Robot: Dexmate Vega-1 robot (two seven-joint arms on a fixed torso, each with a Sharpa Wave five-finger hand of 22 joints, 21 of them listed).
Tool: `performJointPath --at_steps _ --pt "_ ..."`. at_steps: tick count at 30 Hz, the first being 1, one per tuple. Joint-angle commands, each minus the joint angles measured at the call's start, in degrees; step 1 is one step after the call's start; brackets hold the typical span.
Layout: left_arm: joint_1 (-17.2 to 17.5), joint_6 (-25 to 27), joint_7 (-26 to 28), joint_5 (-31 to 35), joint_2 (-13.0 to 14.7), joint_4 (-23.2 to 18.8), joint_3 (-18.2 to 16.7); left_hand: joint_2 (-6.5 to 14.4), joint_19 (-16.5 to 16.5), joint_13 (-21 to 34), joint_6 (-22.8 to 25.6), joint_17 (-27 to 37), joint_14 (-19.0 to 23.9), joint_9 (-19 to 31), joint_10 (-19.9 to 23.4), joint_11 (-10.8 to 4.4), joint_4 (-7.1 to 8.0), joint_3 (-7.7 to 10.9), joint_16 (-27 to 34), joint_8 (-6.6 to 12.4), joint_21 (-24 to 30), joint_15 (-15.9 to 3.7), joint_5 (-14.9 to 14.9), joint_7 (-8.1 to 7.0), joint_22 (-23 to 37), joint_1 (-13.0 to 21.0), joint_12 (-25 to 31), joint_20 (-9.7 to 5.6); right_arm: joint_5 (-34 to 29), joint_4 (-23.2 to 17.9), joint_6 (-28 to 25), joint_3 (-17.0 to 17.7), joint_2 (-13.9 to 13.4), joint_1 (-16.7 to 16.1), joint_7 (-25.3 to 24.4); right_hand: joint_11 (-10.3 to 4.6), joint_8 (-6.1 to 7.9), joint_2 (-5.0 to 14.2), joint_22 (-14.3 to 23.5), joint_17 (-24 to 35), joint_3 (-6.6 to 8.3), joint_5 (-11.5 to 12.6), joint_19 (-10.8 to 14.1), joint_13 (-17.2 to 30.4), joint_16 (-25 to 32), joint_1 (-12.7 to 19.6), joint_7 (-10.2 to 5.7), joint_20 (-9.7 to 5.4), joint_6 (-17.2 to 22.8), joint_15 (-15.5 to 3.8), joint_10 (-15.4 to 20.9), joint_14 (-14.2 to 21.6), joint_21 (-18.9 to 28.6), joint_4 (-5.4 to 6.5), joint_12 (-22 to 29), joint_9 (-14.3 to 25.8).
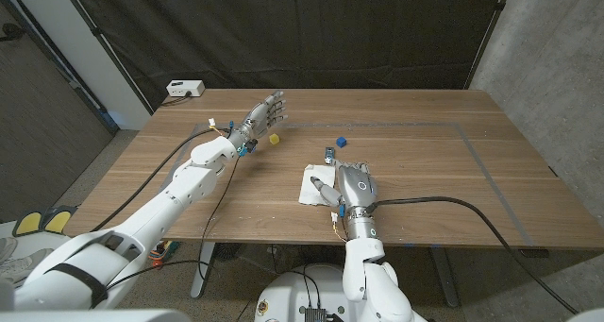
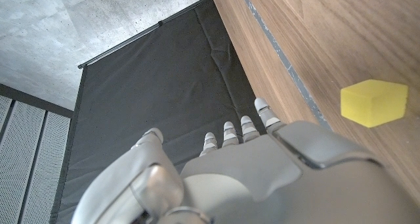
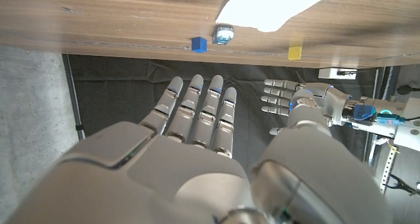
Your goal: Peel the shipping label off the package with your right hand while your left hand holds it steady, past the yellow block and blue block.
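The white package [image 1: 311, 185] lies on the wooden counter [image 1: 425, 161] near its front edge, partly under the right hand [image 1: 351, 185], which hovers over or rests at the package's right side; contact cannot be confirmed from the head view. In the right wrist view that hand's fingers [image 3: 197, 109] extend straight and close together, holding nothing, so the label is judged not yet gripped. The left hand [image 1: 261, 114] is raised well apart from the package, beyond and to the left of it, just beside the yellow block [image 1: 274, 140], fingers spread and empty; it is judged to be out of position for steadying the package. The blue block [image 1: 341, 141] sits beyond the package, and a small dark object with a shiny face [image 1: 328, 153] lies between the blue block and the package; its nature cannot be told. A white box [image 1: 184, 89] rests at the counter's far left corner, apart from the work. Count: one package, one yellow block, one blue block, one small dark object, one white box, two hands. The label itself cannot be distinguished on the overexposed package surface
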Motion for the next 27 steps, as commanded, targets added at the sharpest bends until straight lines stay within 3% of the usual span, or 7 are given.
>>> performJointPath --at_steps 1,9,10,14,18,23,27 --pt "-1.59 -0.47 -1.87 0.05 -0.89 2.95 0.39 0.18 -5.57 0.13 0.21 0.34 0.17 0.17 0.35 0.07 -0.07 0.43 -0.19 -0.14 -0.19 0.11 -0.25 0.2 0.16 0.7 -0.24 0.2 2.91 5.39 -0.01 -1.72 3.04 1.04 -7.3 0.1 0.43 -1.26 0.34 0.43 -0.49 0.47 0.18 0.31 0.46 0.33 -0.4 -0.03 0.7 -4.01 1.28 1.27 -0.02 -0.2 0.72 0.23" --pt "-2.71 -1.11 -3.2 0.08 -1.64 5.16 0.59 0.17 -5.61 0.14 0.21 0.36 0.15 0.17 0.38 0.04 -0.05 0.46 -0.27 -0.19 -0.28 0.04 -0.31 0.07 0.17 0.74 -0.32 0.15 4.7 8.06 0.18 -2.84 4.22 1.46 -11.35 -0.6 1.21 -4.07 0.43 1.06 -2.74 0.9 -0.72 0.98 0.74 -0.58 -0.89 -0.6 2.84 -4.95 2.68 1.75 -0.66 -0.03 1.52 0.39" --pt "-2.78 -1.13 -3.35 0.05 -1.69 5.31 0.59 0.17 -5.6 0.14 0.24 0.36 0.16 0.17 0.37 0.02 -0.05 0.46 -0.28 -0.18 -0.28 0.08 -0.32 0.09 0.17 0.75 -0.33 0.18 4.95 8.48 0.14 -2.91 4.52 1.48 -11.96 -1.23 1.3 -4.21 0.45 1.19 -3.03 1.04 -0.76 1.11 0.8 -0.61 -0.89 -0.63 3.06 -5.02 3.36 1.83 -0.72 0.0 1.83 0.41" --pt "-3.04 -1.51 -3.94 0.01 -1.92 5.87 0.61 0.17 -5.61 0.14 0.23 0.37 0.17 0.17 0.35 0.08 -0.04 0.47 -0.29 -0.19 -0.31 0.11 -0.34 0.14 0.17 0.75 -0.36 0.14 5.72 9.13 -0.11 -3.74 4.43 2.05 -11.95 -1.5 1.21 -4.2 0.5 1.4 -3.31 1.31 -1.43 1.31 0.85 -0.28 -1.09 -0.73 2.85 -5.29 3.07 1.85 -1.05 -0.08 1.79 0.46" --pt "-3.15 -1.85 -4.65 -0.31 -2.08 6.11 0.49 0.16 -5.6 0.15 0.21 0.38 0.18 0.17 0.36 0.08 -0.02 0.48 -0.32 -0.22 -0.35 0.1 -0.37 0.13 0.17 0.76 -0.4 0.14 6.26 10.88 0.03 -4.31 5.03 2.55 -13.77 -0.83 0.98 -4.18 0.6 1.79 -3.95 1.77 -1.89 1.64 0.53 0.0 -1.19 -0.87 2.29 -4.67 1.06 0.75 -1.34 -0.03 1.15 0.54" --pt "-2.62 -1.7 -5.32 -1.22 -2.06 5.52 0.14 0.12 -5.58 0.15 0.34 0.39 0.26 0.18 0.49 0.07 -0.01 0.47 -0.33 -0.19 -0.38 0.08 -0.41 0.06 0.18 0.76 -0.4 0.11 6.95 12.47 -0.23 -4.87 5.35 3.24 -15.02 -1.37 1.01 -4.22 0.66 1.96 -4.27 2.06 -1.56 1.8 0.91 0.55 -1.39 -1.08 2.36 -5.38 1.3 1.58 -1.28 -0.2 1.31 0.57" --pt "-1.66 -1.72 -5.91 -1.96 -1.64 4.34 -0.22 0.04 -5.53 0.15 0.97 0.39 0.51 0.18 0.92 0.1 -0.01 0.45 -0.27 0.04 -0.42 0.08 -0.45 0.44 0.18 0.78 -0.29 0.06 8.09 13.4 -0.2 -5.01 5.57 3.75 -15.44 -1.34 0.62 -4.12 0.71 2.13 -4.53 2.36 -1.04 1.95 1.15 1.1 -0.48 -1.19 1.56 -5.33 1.47 2.06 -1.15 -0.29 1.46 0.54"
